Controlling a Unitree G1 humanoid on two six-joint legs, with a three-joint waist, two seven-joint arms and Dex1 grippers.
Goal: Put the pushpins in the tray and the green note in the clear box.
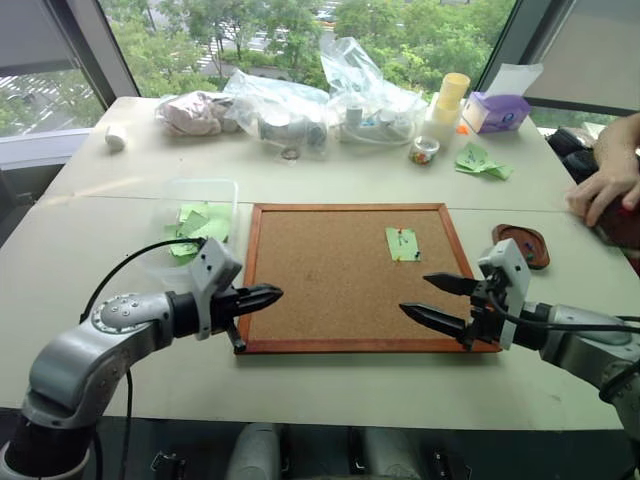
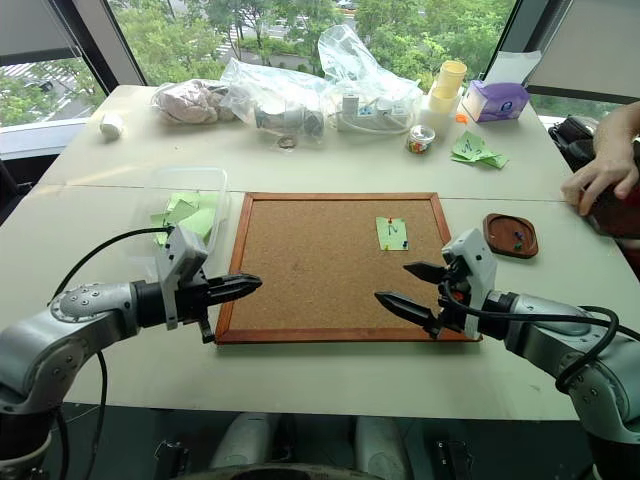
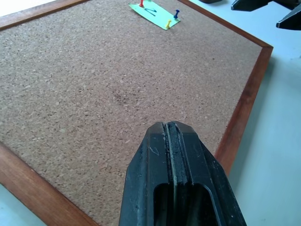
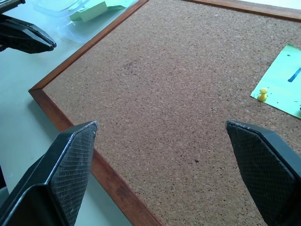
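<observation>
**Note still pinned, both claws waiting**

Pinned flat on the corkboard point(image 1: 330, 275), toward its far right corner: the green note point(image 1: 403, 244). Held down by small pushpins point(image 3: 176, 13), a red one at the top, a blue one at one corner and a yellow one at another. Off to the right of the board, on the table point(image 1: 300, 390): the tray point(image 1: 521, 245), with a pin or two already inside. Off to the left of the board: the clear box point(image 1: 220, 188), with green papers already in it.

Left gripper point(image 1: 272, 293): squeezed shut on nothing, hanging over the near left corner of the board. Right gripper point(image 1: 432, 299): spread wide, empty, hanging over the near right edge, near the note but not touching it.

Nothing pulled out of this note yet, so the pins come first.

Easy to go wrong from here:
- Tiny pins, big fingers. Could slip out and roll off across the table.
- Grabbing the note while a pin is in could rip it.
- Pulling hard could lift or slide the whole board.
- A person's hand point(image 1: 603, 190) rests just past the tray. Could get bumped on the way over.
</observation>
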